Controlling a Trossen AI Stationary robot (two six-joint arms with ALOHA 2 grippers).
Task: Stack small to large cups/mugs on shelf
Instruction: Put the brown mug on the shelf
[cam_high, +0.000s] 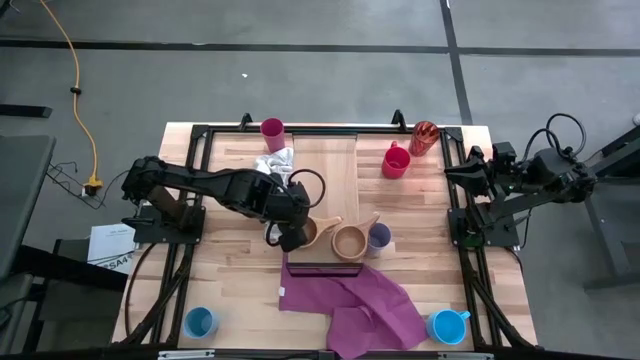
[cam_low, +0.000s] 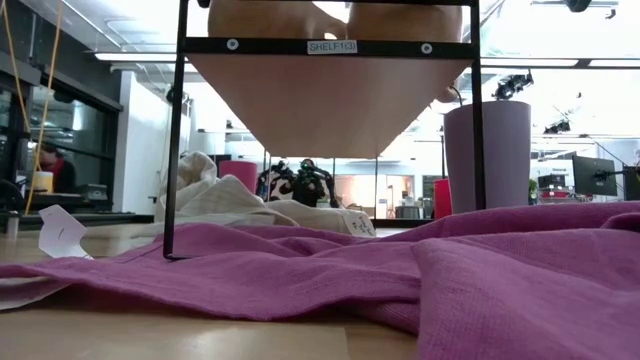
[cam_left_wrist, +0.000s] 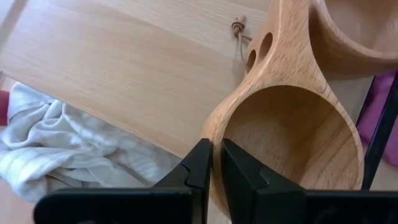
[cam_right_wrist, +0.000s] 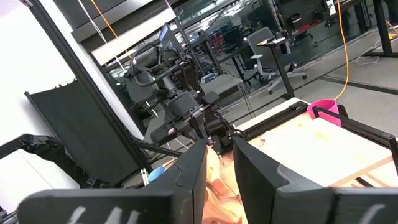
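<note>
Two tan wooden handled cups sit at the near end of the light-wood shelf (cam_high: 325, 180). My left gripper (cam_high: 291, 240) is shut on the left cup (cam_high: 306, 232). The other cup (cam_high: 349, 241) is right beside it, and a lavender tumbler (cam_high: 379, 237) stands just beyond that. A red mug (cam_high: 396, 160), an orange-red tumbler (cam_high: 424, 137) and a magenta tumbler (cam_high: 272, 130) stand farther back. Blue mugs (cam_high: 200, 322) (cam_high: 448, 326) stand at the near corners. My right gripper (cam_right_wrist: 219, 163) waits open at the table's right edge. My left gripper pinches the wooden cup's rim (cam_left_wrist: 215, 132), about a quarter turn from its handle (cam_left_wrist: 258, 50), with one finger (cam_left_wrist: 239, 167) inside the bowl and the other (cam_left_wrist: 198, 165) outside. The fingers slant down from the table's left. The cup is mouth up; whether it rests on the shelf I cannot tell.
A purple cloth (cam_high: 350, 300) lies crumpled on the table in front of the shelf's dark end frame (cam_low: 325, 46). A white cloth (cam_high: 275, 162) lies at the shelf's far left side. Black frames run along both sides of the table.
</note>
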